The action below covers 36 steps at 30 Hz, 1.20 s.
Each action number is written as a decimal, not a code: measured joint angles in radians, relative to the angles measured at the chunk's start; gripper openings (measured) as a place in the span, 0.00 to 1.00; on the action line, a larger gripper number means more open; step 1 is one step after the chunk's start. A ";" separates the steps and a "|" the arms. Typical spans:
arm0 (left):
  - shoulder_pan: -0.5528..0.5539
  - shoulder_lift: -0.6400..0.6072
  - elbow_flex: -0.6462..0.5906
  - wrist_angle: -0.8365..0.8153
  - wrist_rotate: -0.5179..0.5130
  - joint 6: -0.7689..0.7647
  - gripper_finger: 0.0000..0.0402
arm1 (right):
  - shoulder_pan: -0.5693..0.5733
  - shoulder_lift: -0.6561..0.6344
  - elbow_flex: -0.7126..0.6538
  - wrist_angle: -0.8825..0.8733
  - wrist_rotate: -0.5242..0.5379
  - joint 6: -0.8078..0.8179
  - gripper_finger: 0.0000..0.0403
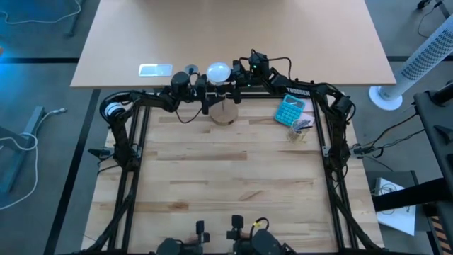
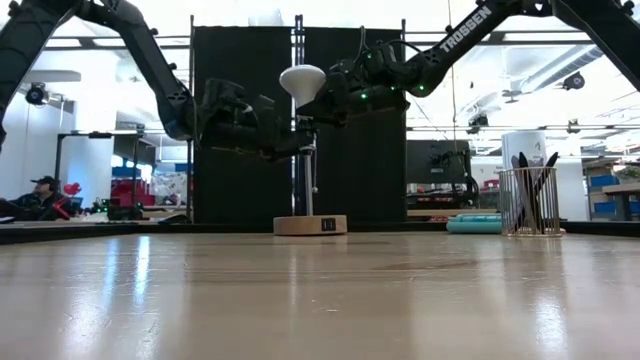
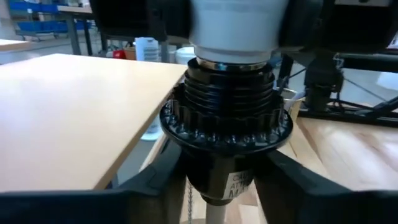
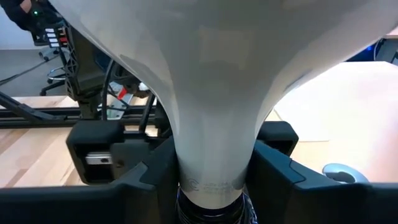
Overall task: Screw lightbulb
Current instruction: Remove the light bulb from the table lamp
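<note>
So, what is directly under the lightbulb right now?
Under the lightbulb sits the black threaded socket, held up on a thin post above the wooden base. The bulb's screw base is covered by the socket, so its depth cannot be seen.

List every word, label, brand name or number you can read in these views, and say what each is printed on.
"TROSSEN": white letters on the right arm, also seen from above.
Label on the black socket: white print, too blurred to read.
Embossed marking on the lightbulb neck: too faint to read.
Dark mark on the wooden base: too small to read.
Teal calculator keys: too small to read.
</note>
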 joint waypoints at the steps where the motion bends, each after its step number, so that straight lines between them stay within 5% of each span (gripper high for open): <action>1: -0.001 0.000 0.000 0.000 -0.010 0.009 0.37 | 0.000 0.000 0.000 0.001 0.002 0.000 0.36; 9: -0.011 -0.019 -0.004 -0.013 -0.106 0.002 0.34 | 0.002 0.000 0.000 0.001 0.057 0.010 0.35; 26: -0.117 -0.077 -0.002 -0.077 -0.615 -0.060 0.34 | 0.053 -0.008 -0.001 0.038 0.426 -0.010 0.36; 31: -0.123 -0.087 -0.005 -0.087 -0.630 -0.044 0.34 | 0.059 -0.020 0.000 0.011 0.452 0.022 0.36; 36: -0.123 -0.089 -0.005 -0.089 -0.611 -0.017 0.34 | 0.054 -0.028 -0.001 -0.012 0.361 0.029 0.45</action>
